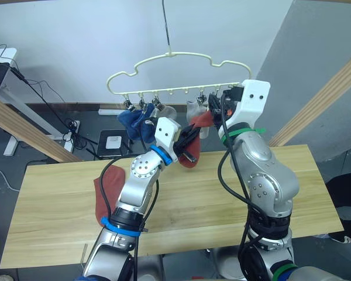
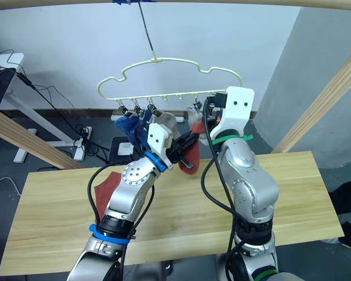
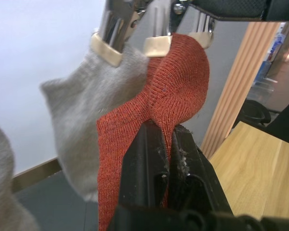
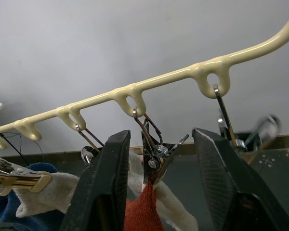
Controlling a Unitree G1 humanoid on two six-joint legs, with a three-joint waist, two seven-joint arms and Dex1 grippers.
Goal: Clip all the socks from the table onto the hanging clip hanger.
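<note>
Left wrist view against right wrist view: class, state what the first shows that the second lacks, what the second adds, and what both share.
The left wrist view alone shows the left gripper shut on the rust-red sock, a whole light grey sock beside it, and a corner of the table. The right wrist view alone shows the clip hanger bar with its loops, and the right gripper open around a metal clip. Both show the rust-red sock held in a clip.
</note>
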